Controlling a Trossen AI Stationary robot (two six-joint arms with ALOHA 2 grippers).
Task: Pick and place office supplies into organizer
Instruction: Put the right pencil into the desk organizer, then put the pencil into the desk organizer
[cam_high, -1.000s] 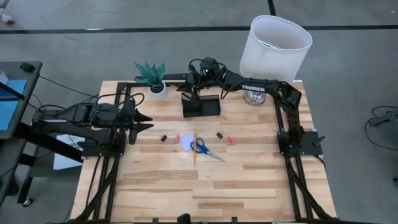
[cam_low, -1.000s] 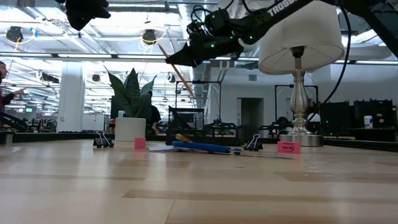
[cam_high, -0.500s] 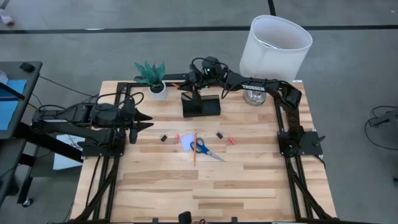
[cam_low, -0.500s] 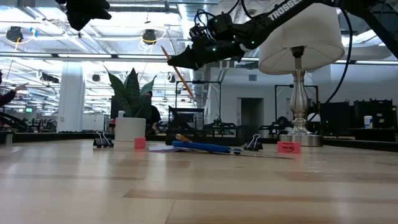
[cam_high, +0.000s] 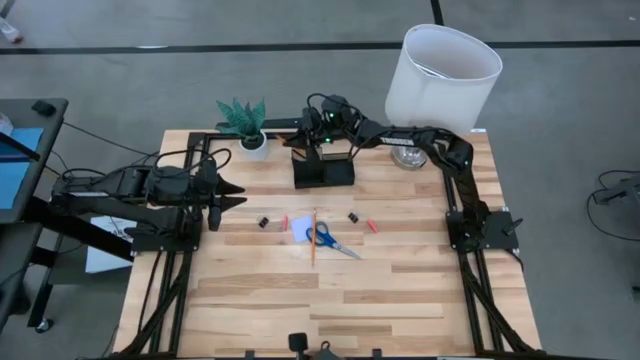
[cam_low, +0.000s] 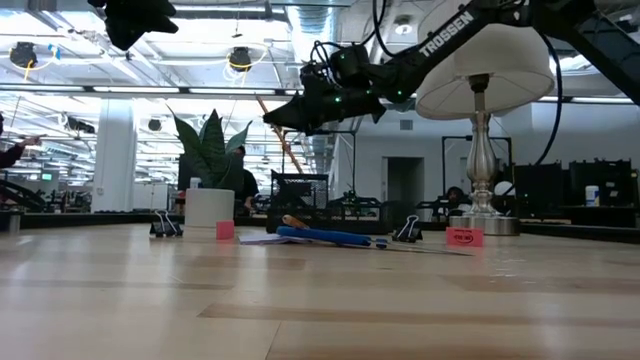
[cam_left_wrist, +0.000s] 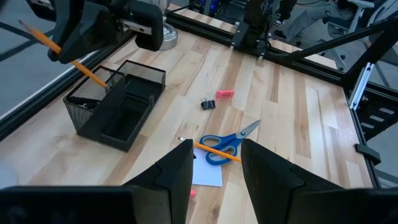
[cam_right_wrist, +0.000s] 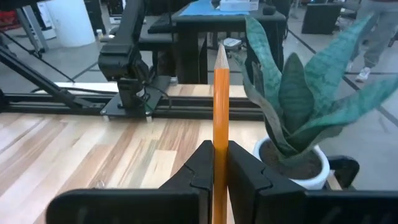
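My right gripper (cam_high: 299, 139) hangs over the black mesh organizer (cam_high: 323, 172) at the table's far side, shut on a wooden pencil (cam_low: 281, 136). The pencil slants with its sharpened point up, and its lower end (cam_left_wrist: 101, 81) is at the rim of the taller compartment (cam_left_wrist: 93, 94). Mid-table lie blue-handled scissors (cam_high: 328, 240), a second pencil (cam_high: 313, 238), a pale note pad (cam_high: 302, 229), two binder clips (cam_high: 264, 221) (cam_high: 353, 216) and a red bit (cam_high: 373, 226). My left gripper (cam_high: 236, 195) waits open, high at the table's left. My right gripper pinches the pencil's shaft (cam_right_wrist: 221, 140), about midway along it, between its two fingertips (cam_right_wrist: 200, 163). The fingers reach in nearly level from the table's right side and lie across the pencil. The pencil is clear of the table and tilted; whether its lower end touches the organizer I cannot tell.
A white pot with a green plant (cam_high: 250, 130) stands just left of the organizer. A lamp with a white shade (cam_high: 442, 75) stands at the far right corner. The near half of the wooden table (cam_high: 330, 300) is bare wood.
My right gripper has sunk toward the organizer and rolled a little, still shut on the pencil. The pencil has come down with it, and its lower end now reaches the taller compartment's rim.
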